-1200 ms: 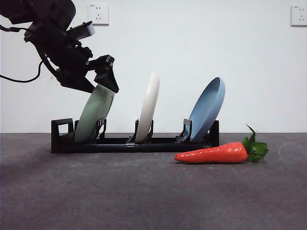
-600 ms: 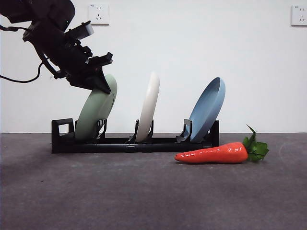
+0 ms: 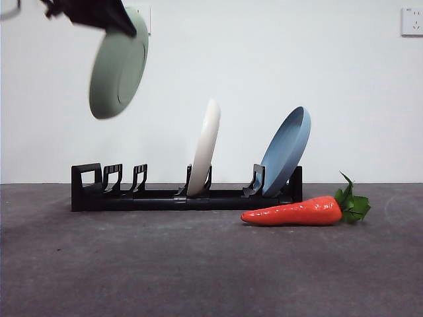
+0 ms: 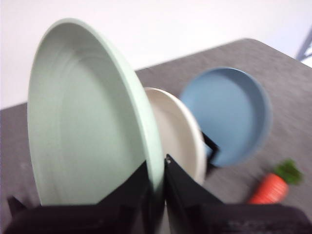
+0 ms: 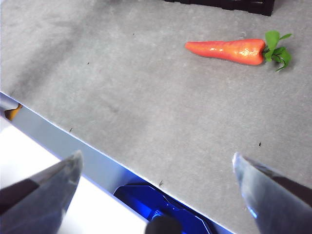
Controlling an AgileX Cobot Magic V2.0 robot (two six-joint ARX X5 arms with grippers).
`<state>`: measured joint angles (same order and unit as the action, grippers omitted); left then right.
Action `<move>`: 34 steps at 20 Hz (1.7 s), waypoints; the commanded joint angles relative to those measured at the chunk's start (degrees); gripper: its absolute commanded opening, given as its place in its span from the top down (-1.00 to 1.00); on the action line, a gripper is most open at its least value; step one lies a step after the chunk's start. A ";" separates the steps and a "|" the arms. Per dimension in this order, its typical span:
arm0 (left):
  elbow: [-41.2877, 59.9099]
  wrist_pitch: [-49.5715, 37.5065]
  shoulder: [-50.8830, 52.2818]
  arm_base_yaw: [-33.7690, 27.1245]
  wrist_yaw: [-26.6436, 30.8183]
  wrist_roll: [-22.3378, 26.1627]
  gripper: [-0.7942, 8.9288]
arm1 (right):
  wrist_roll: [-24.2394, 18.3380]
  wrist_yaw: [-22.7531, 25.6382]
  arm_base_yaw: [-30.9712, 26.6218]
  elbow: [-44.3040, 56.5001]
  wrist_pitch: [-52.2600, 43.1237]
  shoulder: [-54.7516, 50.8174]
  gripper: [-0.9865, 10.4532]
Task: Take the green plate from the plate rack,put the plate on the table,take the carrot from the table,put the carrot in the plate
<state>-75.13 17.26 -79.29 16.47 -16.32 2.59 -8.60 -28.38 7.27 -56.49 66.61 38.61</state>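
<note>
We see the left gripper [image 4: 156, 168] clamped on the rim of the green plate [image 3: 119, 65], which hangs tilted in the air, well above the plate rack [image 3: 178, 196] and over its looped end. The rack's slots beside that loop stand bare; further along it lean the cream-white plate [image 3: 205, 148] and then the blue plate [image 3: 286, 152]. The carrot [image 3: 294, 212] lies on the table [image 3: 198, 264] just in front of the rack's far end, below the blue plate. The right gripper [image 5: 156, 168] hovers with jaws spread wide, well apart from the rack.

plates 3 [image 3: 118, 65] | rack 1 [image 3: 165, 197] | carrot 1 [image 3: 294, 212] | wall sockets 2 [image 3: 411, 21]
</note>
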 commanded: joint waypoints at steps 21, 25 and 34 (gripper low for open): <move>24.68 12.22 0.50 41.68 41.29 15.72 0.85 | 0.22 -0.11 0.02 -0.07 -0.17 0.02 -0.21; 27.96 5.20 -6.60 42.38 41.79 17.66 0.85 | 0.24 -0.11 0.02 -0.07 -0.17 0.02 -0.21; 27.96 0.79 -15.72 44.78 36.61 17.92 0.83 | 0.22 -0.09 0.02 -0.07 -0.15 0.02 -0.21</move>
<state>-48.12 16.51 -93.62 60.90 26.06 20.95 -8.56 -28.40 7.27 -56.49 66.59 38.61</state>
